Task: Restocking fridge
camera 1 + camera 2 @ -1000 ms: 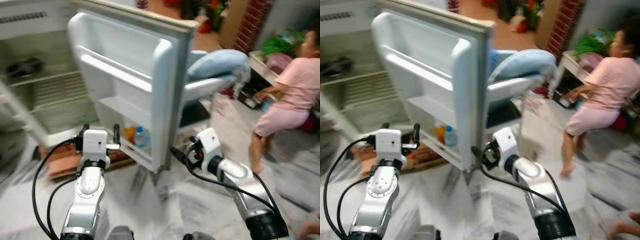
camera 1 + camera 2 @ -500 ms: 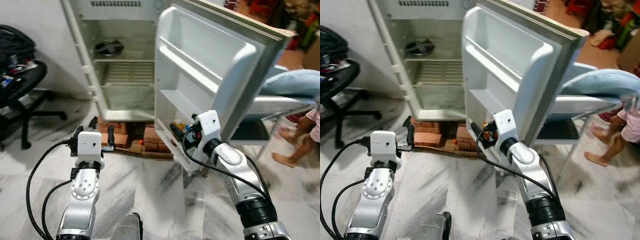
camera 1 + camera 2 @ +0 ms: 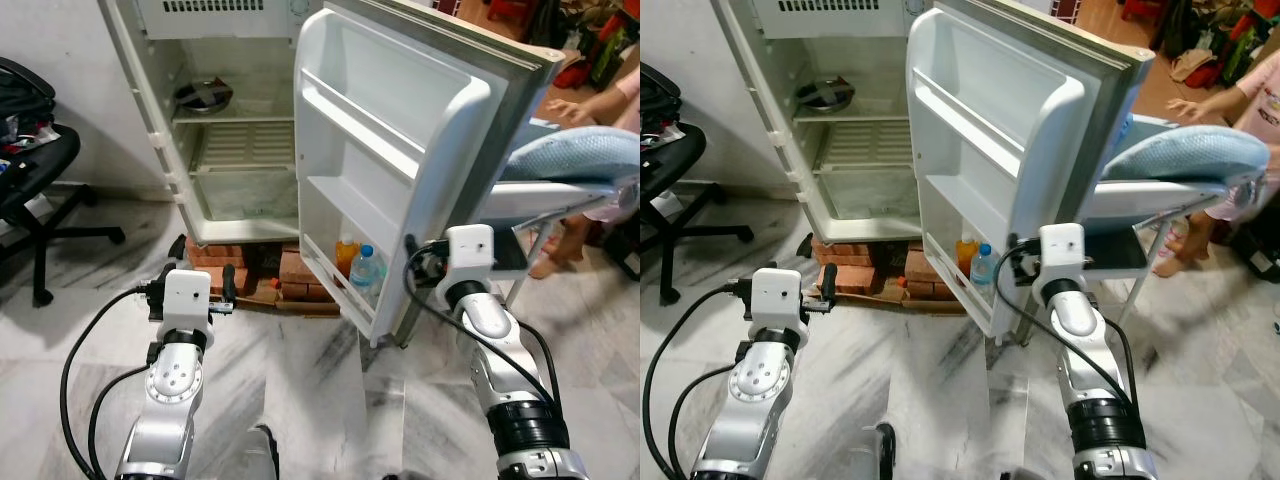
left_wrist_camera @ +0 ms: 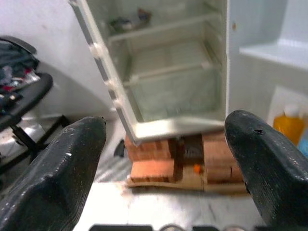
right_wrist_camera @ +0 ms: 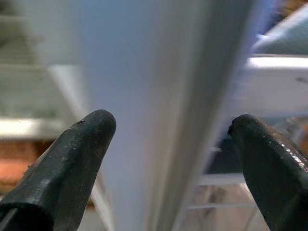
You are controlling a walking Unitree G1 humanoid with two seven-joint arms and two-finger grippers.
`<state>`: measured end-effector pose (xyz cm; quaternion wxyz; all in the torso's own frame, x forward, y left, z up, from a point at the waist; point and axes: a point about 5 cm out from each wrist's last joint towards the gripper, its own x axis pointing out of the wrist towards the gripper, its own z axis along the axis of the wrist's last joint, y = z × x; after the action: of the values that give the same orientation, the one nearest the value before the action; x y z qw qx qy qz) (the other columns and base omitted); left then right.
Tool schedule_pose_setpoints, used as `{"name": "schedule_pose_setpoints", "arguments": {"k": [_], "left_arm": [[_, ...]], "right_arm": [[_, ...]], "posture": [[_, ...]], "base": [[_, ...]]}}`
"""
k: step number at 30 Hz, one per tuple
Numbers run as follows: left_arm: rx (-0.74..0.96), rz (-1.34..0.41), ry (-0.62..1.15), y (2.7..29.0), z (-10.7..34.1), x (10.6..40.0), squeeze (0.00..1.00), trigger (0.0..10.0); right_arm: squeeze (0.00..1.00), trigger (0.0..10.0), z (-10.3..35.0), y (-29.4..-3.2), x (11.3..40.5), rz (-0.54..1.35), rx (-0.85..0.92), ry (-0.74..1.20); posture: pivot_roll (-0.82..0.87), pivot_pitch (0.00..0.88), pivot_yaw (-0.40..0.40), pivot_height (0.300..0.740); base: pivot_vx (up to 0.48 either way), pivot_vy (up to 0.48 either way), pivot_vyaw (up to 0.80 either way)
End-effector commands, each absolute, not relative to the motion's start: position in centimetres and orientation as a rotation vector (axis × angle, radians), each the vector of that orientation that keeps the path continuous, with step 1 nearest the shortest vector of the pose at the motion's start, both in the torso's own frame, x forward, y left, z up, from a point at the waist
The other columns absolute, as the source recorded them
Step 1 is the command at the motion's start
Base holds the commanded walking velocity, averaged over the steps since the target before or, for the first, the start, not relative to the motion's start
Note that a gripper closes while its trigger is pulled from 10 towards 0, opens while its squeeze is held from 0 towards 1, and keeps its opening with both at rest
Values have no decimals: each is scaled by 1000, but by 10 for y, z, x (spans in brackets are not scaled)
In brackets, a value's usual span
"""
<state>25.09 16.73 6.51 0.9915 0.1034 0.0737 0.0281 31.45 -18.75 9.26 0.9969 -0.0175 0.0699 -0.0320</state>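
Both R fingers [image 5: 72,163] astride fridge door [image 5: 159,96] edge.

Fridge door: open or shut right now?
Open. The fridge door is swung wide, its inner shelves facing the camera, two bottles in the lowest one.

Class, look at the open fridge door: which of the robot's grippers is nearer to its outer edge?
The right. The right gripper is open, its fingers either side of the fridge door edge. The left gripper, open too, hangs out in front of the fridge, well clear of the door.
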Motion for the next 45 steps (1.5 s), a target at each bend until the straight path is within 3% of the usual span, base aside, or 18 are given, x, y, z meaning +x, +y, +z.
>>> {"name": "schedule_pose_setpoints", "arguments": {"k": [1,4,8,15,16,19,22,24,28,37,41,45], "left_arm": [[225,31,220,166,55,249,0,10000],[232,-20,332,162,39,241,0,10000],[244,-52,342,160,37,237,0,10000],[261,-61,359,159,36,235,0,10000],[264,-66,354,159,36,235,0,10000],[267,-68,356,159,37,235,0,10000],[275,-70,361,159,36,234,0,10000],[276,-71,362,159,36,234,0,10000],[279,-83,371,157,35,233,0,10000],[286,-118,388,154,34,231,0,10000],[272,-108,379,153,35,232,0,10000],[283,-99,374,153,36,233,0,10000]], "right_arm": [[0,10000,106,-185,325,-93,32,78],[0,10000,125,-175,342,-83,103,0],[0,10000,138,-164,354,-66,154,-43],[0,10000,149,-124,369,133,323,-30],[0,10000,152,-104,365,292,429,-16],[0,10000,158,-89,358,445,510,-37],[0,10000,167,-72,326,798,658,-23],[0,10000,167,-71,317,868,689,-5],[0,10000,143,-92,300,917,555,91],[0,10000,90,-148,236,1216,145,462],[0,10000,73,-158,260,992,-76,432],[0,10000,79,-155,276,859,-96,336]], "posture": [[124,45,7,740],[133,41,9,740],[145,40,6,740],[159,41,-1,740],[162,40,-2,740],[162,41,-3,740],[158,42,-4,740],[156,42,-4,740],[150,46,-1,740],[133,56,11,740],[134,59,14,740],[138,59,13,740]], "base": [[0,0,0],[0,0,0],[0,0,0],[0,0,0],[0,0,0],[0,0,0],[0,0,0],[0,0,0],[0,0,0],[0,0,0],[0,0,0],[0,228,0]]}}
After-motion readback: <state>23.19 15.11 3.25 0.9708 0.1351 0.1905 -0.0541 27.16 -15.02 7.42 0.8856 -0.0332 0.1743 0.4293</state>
